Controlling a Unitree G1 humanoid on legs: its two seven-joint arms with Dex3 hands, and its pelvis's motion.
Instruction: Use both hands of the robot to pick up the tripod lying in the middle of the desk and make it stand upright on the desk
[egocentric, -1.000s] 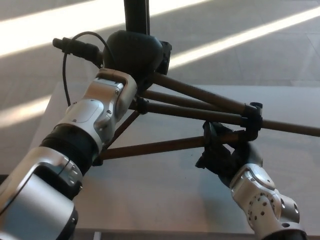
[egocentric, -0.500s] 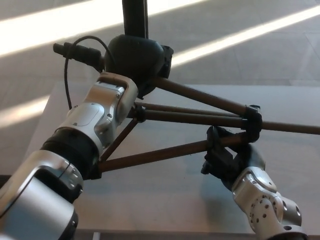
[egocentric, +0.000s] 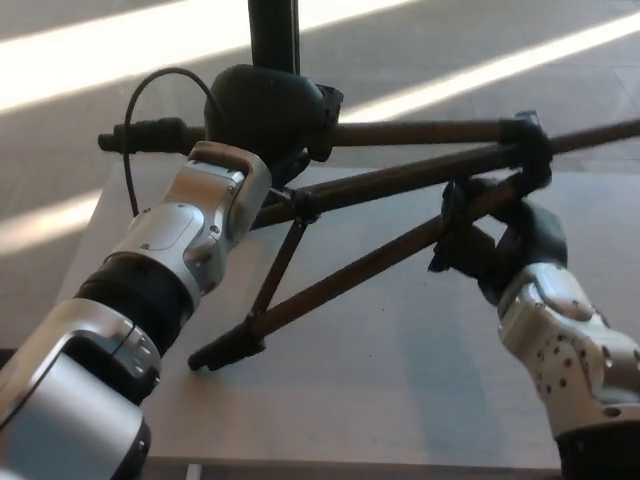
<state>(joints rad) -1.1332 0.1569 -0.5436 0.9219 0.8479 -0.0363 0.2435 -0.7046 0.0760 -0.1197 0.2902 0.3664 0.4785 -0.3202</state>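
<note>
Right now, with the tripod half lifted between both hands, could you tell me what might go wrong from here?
The tripod is tilted: all the legs' feet hang in the air, so they may swing as the tilt changes. The right hand grips only one thin leg, which could slip or twist. The cable looping beside the left hand might snag.

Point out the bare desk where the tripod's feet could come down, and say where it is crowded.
Bare desk lies in front, between the left arm and the right hand, below the lowest tripod leg. A second free strip runs along the desk's far right edge. It is crowded at upper left, where the left hand, the tripod's legs and a looped cable bunch together.
</note>
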